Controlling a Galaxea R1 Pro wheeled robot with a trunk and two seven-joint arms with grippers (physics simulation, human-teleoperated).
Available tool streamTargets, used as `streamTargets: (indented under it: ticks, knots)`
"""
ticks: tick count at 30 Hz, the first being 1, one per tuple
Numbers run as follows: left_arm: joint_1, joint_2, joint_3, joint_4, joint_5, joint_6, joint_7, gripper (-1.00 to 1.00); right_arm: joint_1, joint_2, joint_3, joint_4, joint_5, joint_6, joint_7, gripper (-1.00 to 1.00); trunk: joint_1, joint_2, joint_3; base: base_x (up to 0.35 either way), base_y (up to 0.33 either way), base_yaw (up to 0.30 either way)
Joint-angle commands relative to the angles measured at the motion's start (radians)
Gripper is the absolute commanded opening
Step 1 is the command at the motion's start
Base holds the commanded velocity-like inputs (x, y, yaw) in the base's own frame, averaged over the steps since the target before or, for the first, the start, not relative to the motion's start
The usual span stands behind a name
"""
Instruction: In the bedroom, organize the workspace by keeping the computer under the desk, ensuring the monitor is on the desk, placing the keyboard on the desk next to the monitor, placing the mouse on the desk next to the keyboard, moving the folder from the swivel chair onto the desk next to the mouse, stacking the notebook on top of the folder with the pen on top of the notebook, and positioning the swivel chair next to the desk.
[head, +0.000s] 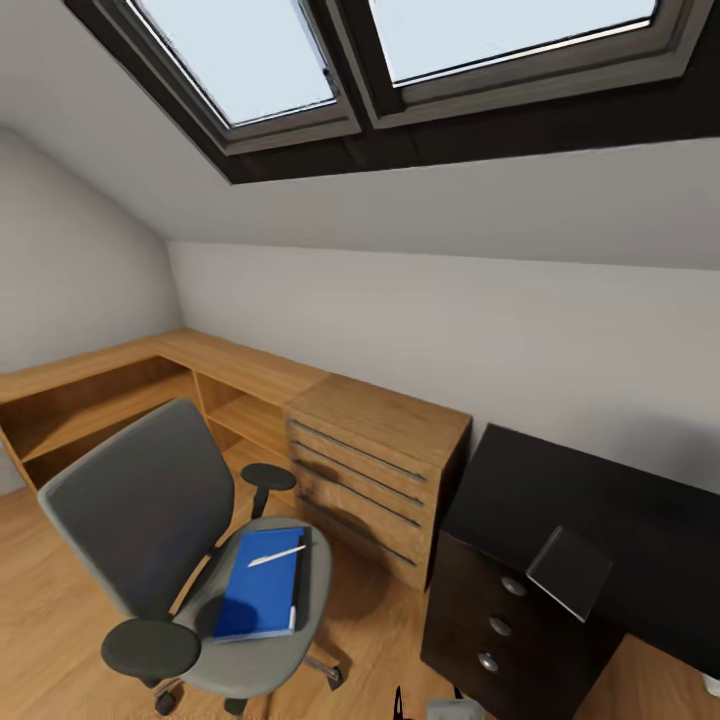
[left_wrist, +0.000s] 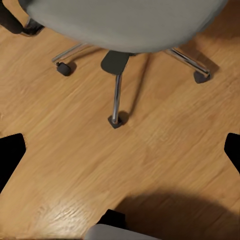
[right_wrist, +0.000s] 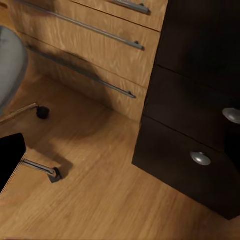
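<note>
The room had a sloped white ceiling (head: 450, 200) fitted with two dark-framed skylights (head: 250, 60) admitting pale daylight. White walls (head: 480, 330) met a light wood plank floor (left_wrist: 100, 165). A light wood shelf unit (head: 110, 395) ran along the left wall and into the corner. Beside it stood a light wood dresser (head: 375, 470) with long metal handles.
</note>
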Motion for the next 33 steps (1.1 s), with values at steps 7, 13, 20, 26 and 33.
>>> streamTargets:
  ticks: [7,13,20,26,33]
  knots:
    - [-0.002,0.001,-0.01,-0.001,0.012,-0.009,0.005,1.0,-0.001,0.0,0.01,0.008,-0.005,-0.002,-0.006,1.0,0.0,-0.001,-0.001,0.0,0.0,0.276]
    - [-0.002,0.001,-0.01,0.004,0.012,-0.009,0.005,1.0,-0.001,0.001,0.011,0.034,-0.004,-0.003,-0.006,1.0,0.0,-0.001,-0.001,0.0,0.0,0.276]
    - [-0.002,0.001,-0.01,0.005,0.012,-0.009,0.005,1.0,-0.001,0.001,0.012,0.039,-0.004,-0.003,-0.006,1.0,0.0,-0.001,-0.001,0.0,0.0,0.276]
    - [-0.002,0.001,-0.01,0.005,0.012,-0.009,0.005,1.0,-0.001,0.002,0.012,0.039,-0.003,-0.003,-0.006,1.0,0.0,-0.001,-0.001,0.0,0.0,0.276]
    - [-0.002,0.001,-0.011,0.005,0.009,-0.009,0.005,1.0,-0.001,0.002,0.012,0.039,-0.002,-0.002,-0.004,1.0,0.0,-0.001,-0.001,0.0,-0.03,0.276]
